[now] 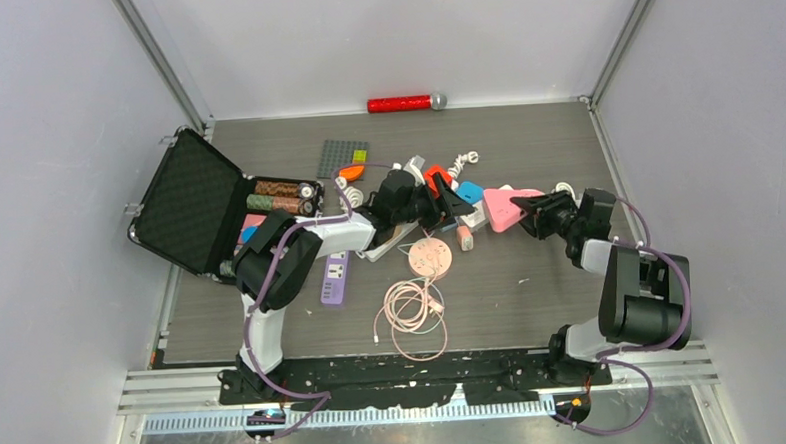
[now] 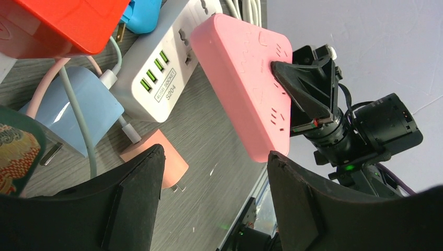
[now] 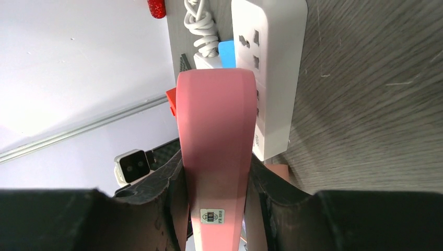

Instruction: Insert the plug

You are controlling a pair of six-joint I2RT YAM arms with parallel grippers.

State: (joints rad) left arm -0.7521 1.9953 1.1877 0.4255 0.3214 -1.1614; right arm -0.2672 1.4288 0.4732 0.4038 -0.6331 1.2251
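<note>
While clamped on pink strip, right claw

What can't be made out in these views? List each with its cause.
1. red plug: mostly cut off by the left wrist view's top-left corner; too small in the top view.
2. pink power strip: its sockets face away in the right wrist view, and its near end is hidden between the fingers of the right gripper.
3. white power strip: partly behind the pink one in that view.

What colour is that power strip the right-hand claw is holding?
Pink. The power strip shows best in the left wrist view.
</note>
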